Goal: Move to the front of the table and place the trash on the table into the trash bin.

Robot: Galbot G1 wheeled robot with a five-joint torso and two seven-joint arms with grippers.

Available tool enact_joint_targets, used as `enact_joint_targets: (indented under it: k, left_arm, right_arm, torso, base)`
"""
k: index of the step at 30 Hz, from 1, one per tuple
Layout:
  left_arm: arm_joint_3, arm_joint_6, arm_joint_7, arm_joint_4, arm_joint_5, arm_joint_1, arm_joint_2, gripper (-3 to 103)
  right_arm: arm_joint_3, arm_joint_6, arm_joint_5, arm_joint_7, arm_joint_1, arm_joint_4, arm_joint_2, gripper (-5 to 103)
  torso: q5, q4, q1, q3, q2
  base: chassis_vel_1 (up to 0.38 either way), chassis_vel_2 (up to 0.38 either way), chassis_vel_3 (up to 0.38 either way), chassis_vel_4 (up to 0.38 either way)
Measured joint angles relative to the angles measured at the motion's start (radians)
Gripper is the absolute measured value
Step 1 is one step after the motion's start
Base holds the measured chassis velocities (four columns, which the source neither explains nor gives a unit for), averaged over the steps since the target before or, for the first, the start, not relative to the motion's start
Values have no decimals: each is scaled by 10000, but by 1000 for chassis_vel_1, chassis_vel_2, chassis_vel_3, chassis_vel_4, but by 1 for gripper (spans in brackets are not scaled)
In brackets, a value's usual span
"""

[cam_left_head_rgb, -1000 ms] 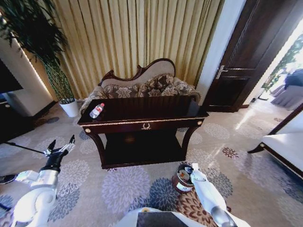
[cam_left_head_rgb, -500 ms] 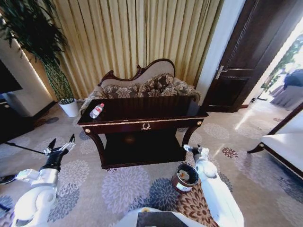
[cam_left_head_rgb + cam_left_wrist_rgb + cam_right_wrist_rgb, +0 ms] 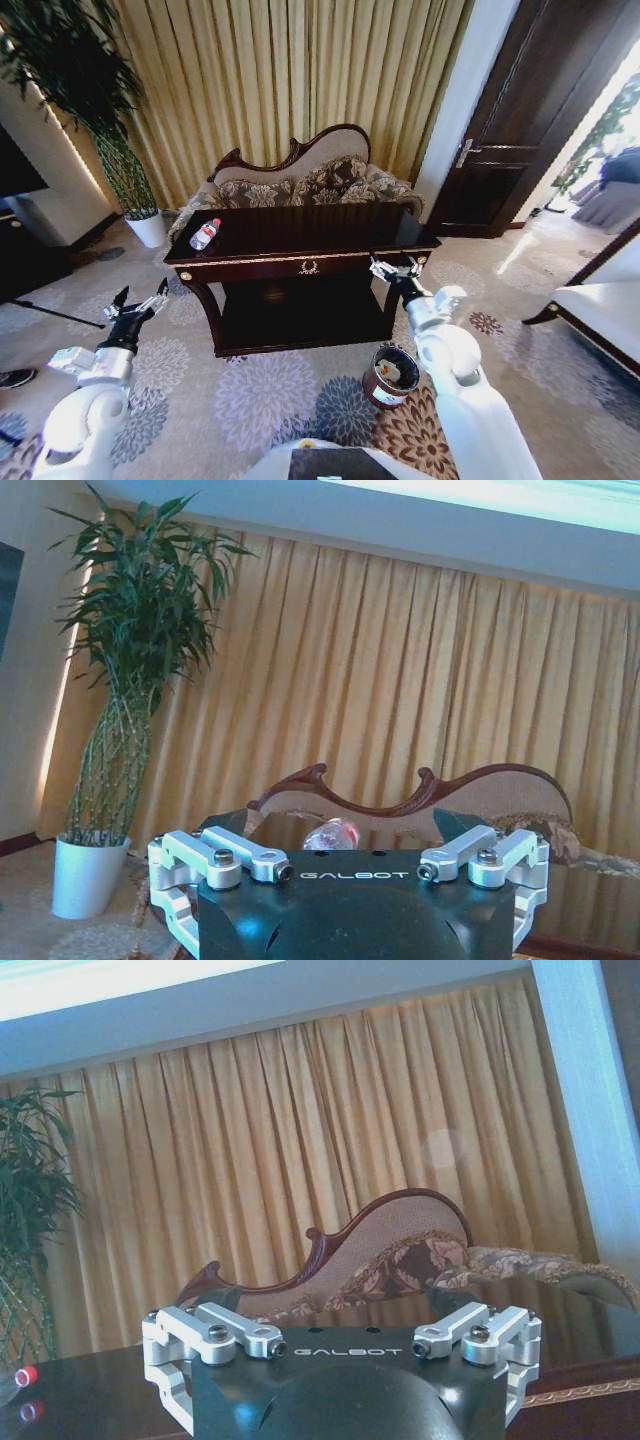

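The dark glossy table (image 3: 300,266) with gold trim stands straight ahead. A clear plastic bottle (image 3: 204,234) with a red cap, the trash, lies on its far left corner. The bottle (image 3: 330,833) also shows beyond the left wrist, and its red cap (image 3: 25,1376) shows at the edge of the right wrist view. The small dark-brown trash bin (image 3: 390,376) sits on the carpet in front of the table's right leg. My right gripper (image 3: 395,268) is open and empty, raised at the table's front right corner above the bin. My left gripper (image 3: 140,303) is open and empty, left of the table above the carpet.
A patterned sofa (image 3: 300,185) stands behind the table against gold curtains. A white plant pot (image 3: 150,228) with tall bamboo is at the back left. A dark door (image 3: 510,140) and a white seat (image 3: 600,310) are on the right. Open carpet lies before the table.
My right arm has risen from beside the trash bin to the table's front right corner. My left gripper has lifted and shifted slightly toward the table.
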Motion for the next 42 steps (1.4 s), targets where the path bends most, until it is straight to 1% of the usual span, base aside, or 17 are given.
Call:
enact_joint_targets:
  k: [2,3,5,6,9,11,13,16,17,21,25,30,35,42]
  left_arm:
    - [-21,234,-138,-157,3,-19,25,100]
    - [-21,234,-138,-157,3,-19,25,100]
    - [-113,650,-345,-400,34,-37,77,100]
    - [-113,650,-345,-400,34,-37,77,100]
    - [-306,1033,-590,-691,40,-6,159,100]
    - [-331,1096,-629,-728,38,10,176,100]
    - [-366,1325,-796,-786,34,17,218,100]
    - [-367,1386,-833,-791,32,9,236,100]
    - [-368,1442,-843,-815,31,6,248,100]
    - [-359,1474,-846,-854,30,5,256,100]
    - [-313,1476,-847,-856,35,-21,253,100]
    - [-245,1465,-816,-854,72,-34,201,100]
    - [-225,1440,-799,-818,93,-21,147,100]
    - [-255,1413,-790,-796,96,21,108,100]
  right_arm:
    - [3,16,-17,-1,5,-19,-4,100]
    - [3,16,-17,-1,5,-19,-4,100]
    - [-70,32,-136,-2,-12,-92,65,100]
    - [-70,32,-136,-2,-12,-92,65,100]
    - [-138,49,-202,-2,-22,-146,154,100]
    - [-147,51,-213,-2,-21,-167,158,100]
    - [-153,89,-279,-3,-16,-243,170,100]
    - [-148,140,-340,-3,-19,-264,169,100]
    - [-142,184,-385,-3,-32,-268,152,100]
    - [-155,194,-409,-3,-46,-212,137,100]
    - [-210,194,-461,-3,-64,-179,145,100]
    - [-240,255,-786,-3,-192,-218,169,100]
    - [-252,259,-821,-3,-252,-177,169,100]
    - [-261,258,-831,-3,-296,-93,162,100]
  torso:
    - [1,1,0,0,1]
    - [1,1,0,0,1]
    - [0,1,0,0,0]
    - [0,1,0,0,0]
    - [2,1,0,0,0]
    - [1,1,0,0,0]
    - [1,2,0,0,1]
    - [0,2,0,-1,1]
    - [0,-1,-1,0,1]
    - [0,2,0,0,1]
    - [0,3,0,0,1]
    - [0,1,0,0,0]
    - [0,-1,2,1,0]
    - [-1,3,2,1,0]
  base:
    - [0,0,0,0]
    - [0,0,0,0]
    - [0,0,0,0]
    - [0,0,0,0]
    - [0,0,0,0]
    - [0,0,0,0]
    - [0,0,0,0]
    - [0,0,0,0]
    - [-42,42,32,-52]
    - [-44,51,47,-58]
    - [-75,78,75,-72]
    - [-125,118,129,-113]
    - [-142,147,146,-150]
    - [-120,136,126,-137]
